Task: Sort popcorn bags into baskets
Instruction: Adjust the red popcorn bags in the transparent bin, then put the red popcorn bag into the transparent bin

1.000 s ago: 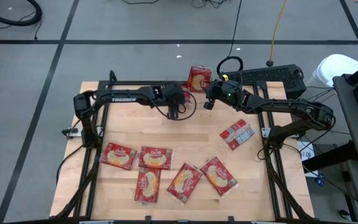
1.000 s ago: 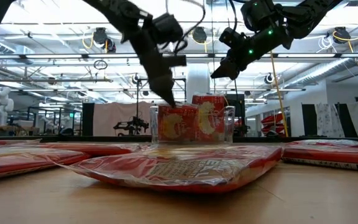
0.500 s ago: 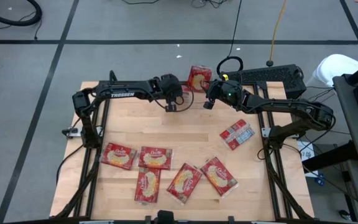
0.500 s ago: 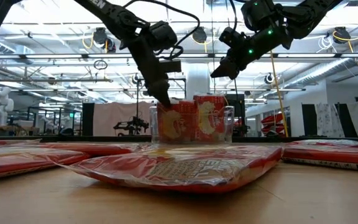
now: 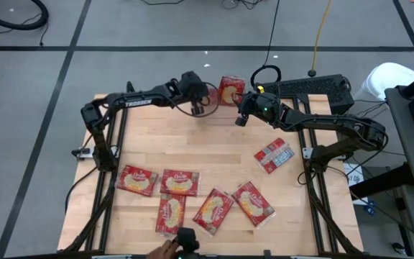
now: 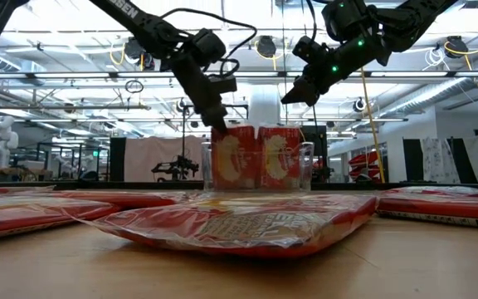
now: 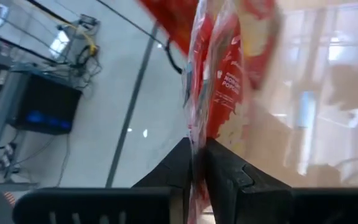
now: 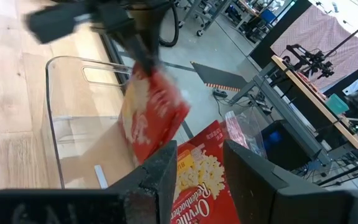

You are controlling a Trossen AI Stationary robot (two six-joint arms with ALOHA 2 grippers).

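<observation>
- Looking at the table (image 5: 192, 144) first — six popcorn bags lie flat on it, five in a loose cluster at the near edge (image 5: 180, 183) and one showing its pale printed back (image 5: 274, 155) off toward the right arm's side. None of those has budged over the last second.
- Up at the far edge sits the clear basket (image 6: 305, 170) with two red bags standing in it; one of them, the upright bag (image 6: 279, 158), stands free.
- What's changed: the left gripper (image 6: 216, 121) has swung from out over the bare wood back to the basket, and its jaws, wide a second ago, have pinched nearly together on the top edge of the held bag (image 7: 219, 81). That bag is upright at the basket's left end — the left wrist view shows the thin packet squeezed between the fingers (image 7: 179, 168).
- My read: it's seating this bag, so letting go comes next, then six more to fetch.
- The right gripper (image 5: 240, 119) waits above the basket, about half open, holding nothing.
</observation>
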